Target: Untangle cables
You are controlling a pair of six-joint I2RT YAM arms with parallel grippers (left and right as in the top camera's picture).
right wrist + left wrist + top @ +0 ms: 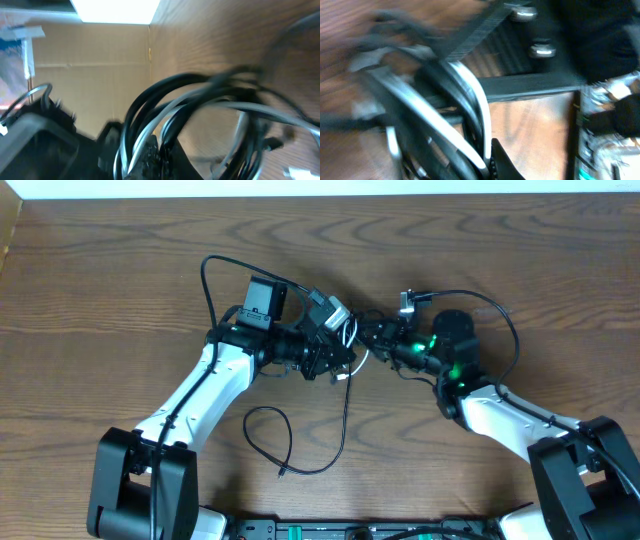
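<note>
We hold the cables [350,360] bunched over the middle of the table [110,280]. The left pincer [338,342] is pressed together on them, and the right pincer [373,338] pinches the same tangle from the opposite side, likely so we can draw strands apart. One black cable [345,415] trails down and loops on the wood.
</note>
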